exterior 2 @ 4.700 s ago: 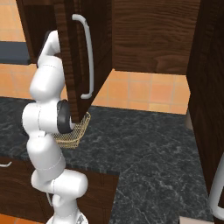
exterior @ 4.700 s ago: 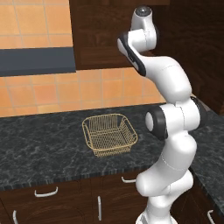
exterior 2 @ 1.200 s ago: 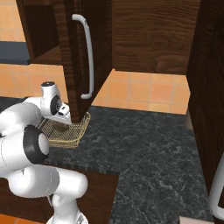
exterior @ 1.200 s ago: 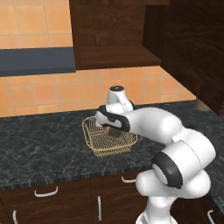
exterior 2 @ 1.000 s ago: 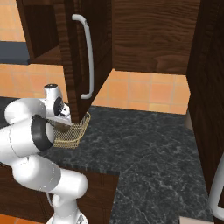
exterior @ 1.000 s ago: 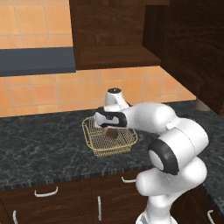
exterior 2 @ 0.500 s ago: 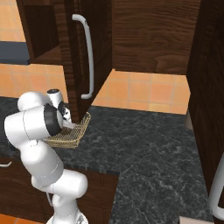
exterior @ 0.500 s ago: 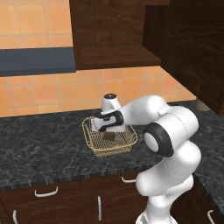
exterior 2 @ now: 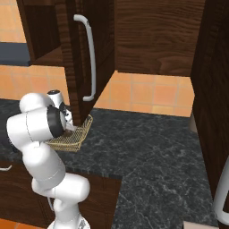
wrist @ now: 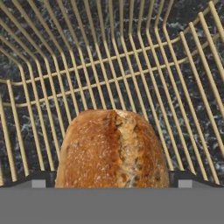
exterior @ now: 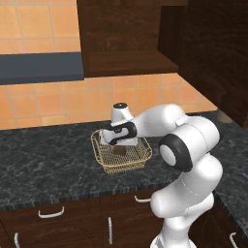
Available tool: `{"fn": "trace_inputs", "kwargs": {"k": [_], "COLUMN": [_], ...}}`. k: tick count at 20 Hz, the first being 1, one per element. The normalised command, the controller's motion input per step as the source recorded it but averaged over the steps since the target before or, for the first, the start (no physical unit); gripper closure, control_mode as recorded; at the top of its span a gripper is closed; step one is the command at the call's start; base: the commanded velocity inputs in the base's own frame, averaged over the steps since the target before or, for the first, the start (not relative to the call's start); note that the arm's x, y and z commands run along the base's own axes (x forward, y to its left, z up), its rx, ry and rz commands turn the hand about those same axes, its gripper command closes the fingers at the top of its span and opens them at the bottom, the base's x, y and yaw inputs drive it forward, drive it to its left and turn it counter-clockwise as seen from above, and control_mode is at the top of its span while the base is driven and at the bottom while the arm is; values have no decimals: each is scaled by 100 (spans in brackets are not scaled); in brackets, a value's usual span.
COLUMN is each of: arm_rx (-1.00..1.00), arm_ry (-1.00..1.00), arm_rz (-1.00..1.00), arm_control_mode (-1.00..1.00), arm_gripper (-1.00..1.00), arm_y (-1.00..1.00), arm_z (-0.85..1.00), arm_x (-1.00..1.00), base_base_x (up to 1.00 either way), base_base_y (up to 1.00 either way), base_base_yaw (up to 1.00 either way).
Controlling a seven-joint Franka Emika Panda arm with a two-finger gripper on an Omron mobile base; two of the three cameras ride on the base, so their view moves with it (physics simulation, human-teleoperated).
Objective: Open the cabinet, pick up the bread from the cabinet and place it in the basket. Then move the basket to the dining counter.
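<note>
The golden wire basket (exterior: 124,169) stands on the black marbled countertop (exterior: 48,160). My gripper (exterior: 118,145) reaches down inside it, shut on the brown crusty bread (exterior: 118,150), which is at the basket's floor. In the hand view the bread (wrist: 111,148) sits between my fingertips (wrist: 43,180), with the basket's mesh wall (wrist: 131,57) beyond it. The dark wood wall cabinet (exterior: 121,34) above stands open, its door (exterior 2: 74,58) with the long silver handle (exterior 2: 91,58) swung out over the basket (exterior 2: 76,142). The dining counter is out of view.
A tall dark cabinet (exterior: 218,58) closes off the right side. Lower drawers with short curved handles (exterior: 51,212) run under the counter. A grey-blue hood (exterior: 38,68) hangs at the left against the orange tiled wall.
The arm has come down from the cabinet and carried the bread into the basket. Over the last second the hand has shifted left and lower inside it.
</note>
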Motion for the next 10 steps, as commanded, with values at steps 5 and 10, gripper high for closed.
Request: {"fn": "trace_inputs", "kwargs": {"k": [5, 10], "arm_rx": [0, 0], "arm_ry": [-3, -1], "arm_rz": [-1, 0], "arm_control_mode": [-100, -100], "arm_gripper": [-100, -100], "arm_y": [0, 0], "arm_z": [10, 29], "arm_x": [0, 0], "base_base_x": [0, 0], "base_base_y": [0, 0], "base_base_yaw": [0, 0]}}
